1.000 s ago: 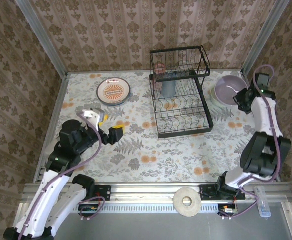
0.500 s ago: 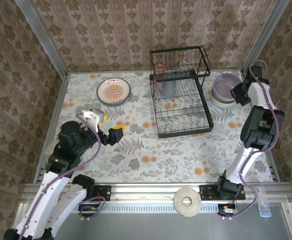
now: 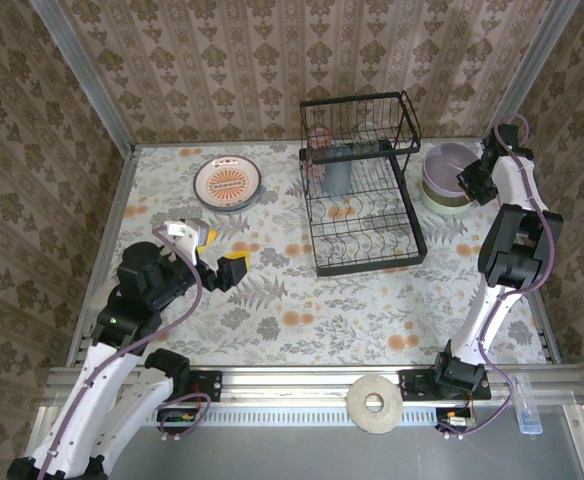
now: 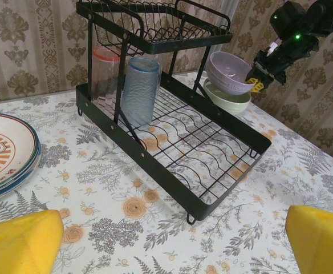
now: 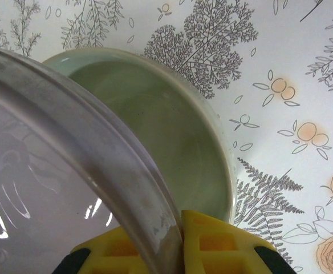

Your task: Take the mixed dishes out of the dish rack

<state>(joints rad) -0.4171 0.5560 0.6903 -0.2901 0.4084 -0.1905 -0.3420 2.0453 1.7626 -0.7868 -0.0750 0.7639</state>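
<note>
Two bowls right of the rack; lilac one in right gripper

Right gripper [image 3: 469,181]: closed on the rim of the lilac bowl [image 3: 449,167]; yellow pad [image 5: 212,242] against the rim's outer face. Bowl is tilted, directly over the cream-green bowl [image 4: 228,100], which sits on the table [image 3: 272,320] just beside the dish rack [image 3: 364,215]. Contact between the two bowls: cannot tell.

Left gripper [image 3: 222,252]: jaws wide apart, holding nothing, above the table's left part, well apart from the rack.

Rack: lower tier holds two tumblers at its far end, one pinkish [image 4: 105,71], one blue-grey [image 4: 139,88], side by side.

Plates [image 3: 228,184]: stacked on the table left of the rack, orange-patterned one on top.
</note>
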